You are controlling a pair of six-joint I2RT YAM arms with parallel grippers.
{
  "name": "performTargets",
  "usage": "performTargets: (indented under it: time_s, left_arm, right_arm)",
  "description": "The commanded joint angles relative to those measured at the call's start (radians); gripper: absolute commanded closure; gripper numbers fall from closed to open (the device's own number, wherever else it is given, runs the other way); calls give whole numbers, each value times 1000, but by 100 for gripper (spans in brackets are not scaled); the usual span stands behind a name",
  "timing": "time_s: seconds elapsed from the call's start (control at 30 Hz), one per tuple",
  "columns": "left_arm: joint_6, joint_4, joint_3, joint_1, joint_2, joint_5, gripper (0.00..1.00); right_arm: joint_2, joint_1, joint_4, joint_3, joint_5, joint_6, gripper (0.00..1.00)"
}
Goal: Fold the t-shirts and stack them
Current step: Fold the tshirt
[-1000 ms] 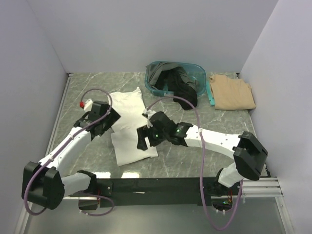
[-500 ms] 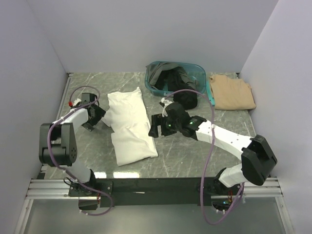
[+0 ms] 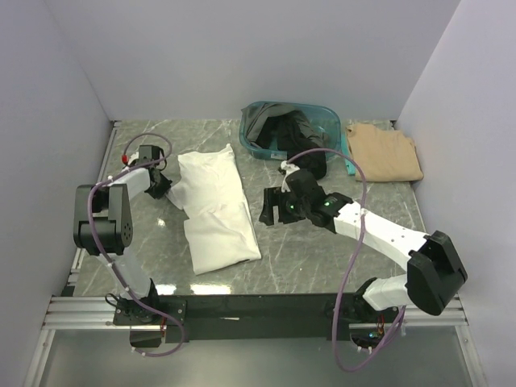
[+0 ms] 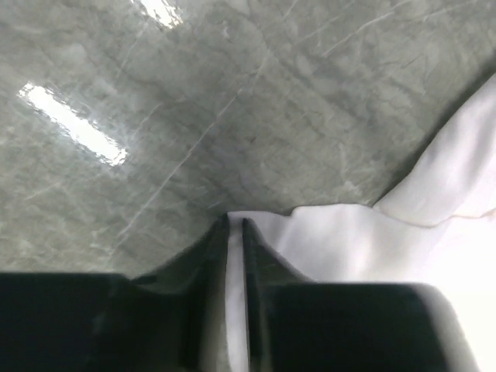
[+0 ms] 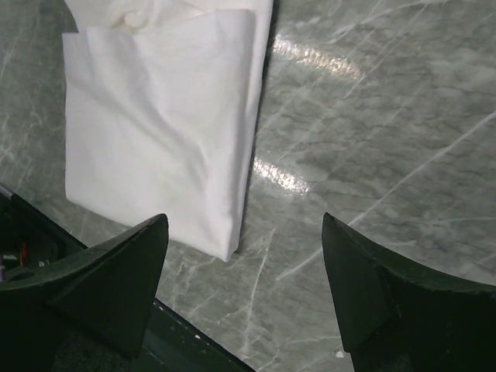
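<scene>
A large plain white t-shirt (image 3: 214,211) of soft cloth lies on the grey-green marbled bench (image 3: 322,258), left of the middle. It is folded into a long band that runs from the far side toward the near edge, with a second fold showing across its near half.

The left tool (image 3: 165,187) sits low at the shirt's left edge, toward its far end. In the left wrist view the left tool (image 4: 235,229) has its fingers (image 4: 217,248) drawn almost together, with a thin lip of the white t-shirt (image 4: 372,248) clamped between them; the rest of the cloth spreads to the right over the bench (image 4: 194,93).

The right tool (image 3: 268,211) hangs over bare bench just right of the shirt, not touching it. Seen from the right wrist, the right tool (image 5: 244,218) has its fingers (image 5: 116,287) wide apart with nothing between them but bench (image 5: 372,116). The near end of the white t-shirt (image 5: 155,124) lies beyond them.

At the far side stands a teal plastic basket (image 3: 251,143) holding crumpled black and dark grey t-shirts (image 3: 290,133), with one black piece spilling over its near rim. Just to its right a tan t-shirt (image 3: 385,153) lies folded flat on the bench.
</scene>
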Motion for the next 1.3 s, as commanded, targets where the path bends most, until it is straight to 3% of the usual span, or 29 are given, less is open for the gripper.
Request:
performTargets:
  time_s: [0.0,0.47,0.73,0.9,1.0,1.07,1.13,1.17,1.27]
  left_arm:
    - [51,17,4,-3,25,36,99]
    - [77,107,-51,-18,-142,-20,99]
    - [90,112,-34,-94,-192,-45,99]
    - [75,63,-7,-114,-175,-65,99]
    - [25,-53,2,-127,-155,-175,99]
    - [-9,-97,-8,-109,-146,-208,75]
    - [-5,-54,-19,-75,-135,-148,66]
    - [-2,-36,-27,-66,-127,-134,54]
    - [17,-2,10,-52,-81,-100,48]
  right_arm:
    - [-70,-16,4,-13,46,-32,14]
    - [-103,-39,13,-56,63,-41,15]
    - [-131,-47,16,-77,72,-50,15]
    - [-146,-52,24,-90,63,-55,15]
    - [-145,-53,12,-87,64,-61,15]
    - [-140,-53,15,-90,61,-63,15]
    - [-128,-56,15,-87,49,-63,15]
    - [-123,-56,13,-85,44,-63,15]
    - [-119,-55,15,-90,35,-64,15]
